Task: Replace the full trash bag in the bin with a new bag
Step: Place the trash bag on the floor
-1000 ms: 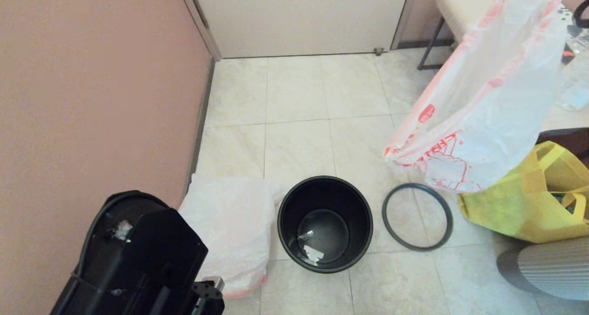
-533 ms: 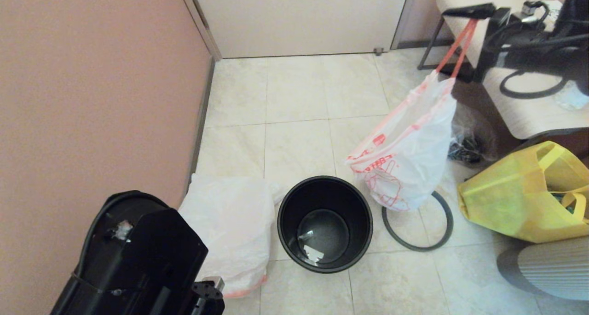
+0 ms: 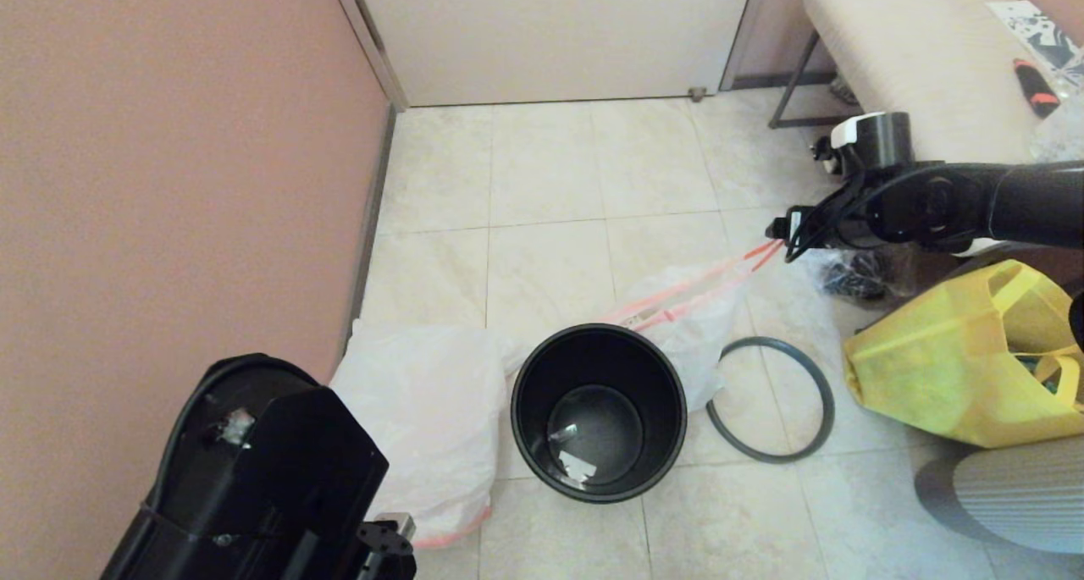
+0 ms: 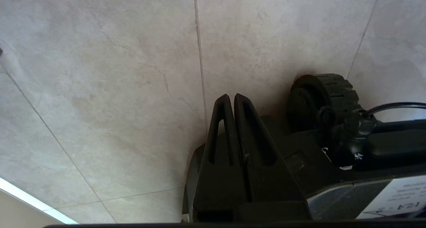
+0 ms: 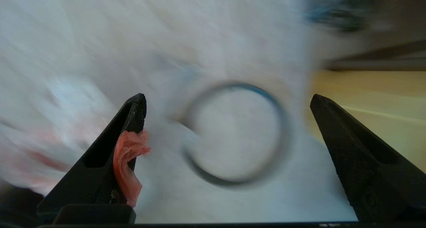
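Observation:
The black bin (image 3: 599, 411) stands on the tiled floor with its grey ring (image 3: 771, 398) lying beside it on the right. The full trash bag (image 3: 696, 334) lies slumped on the floor just behind the bin. Its orange-red drawstring (image 3: 720, 279) stretches up to my right gripper (image 3: 781, 234). In the right wrist view that gripper (image 5: 228, 98) is open, the drawstring (image 5: 126, 161) draped over one finger, the ring (image 5: 213, 180) below. The smooth new bag (image 3: 423, 419) lies left of the bin. My left gripper (image 4: 231, 96) is shut and empty, parked low at the left.
A yellow tote (image 3: 957, 377) and a clear bag with dark items (image 3: 855, 275) sit right of the ring. A pale bench (image 3: 915, 55) stands at the back right. The pink wall (image 3: 169, 182) runs along the left, a door (image 3: 550, 30) behind.
My right arm has swung down and left from high up. The full bag went from hanging in the air to lying on the floor behind the bin. The left arm stays put.

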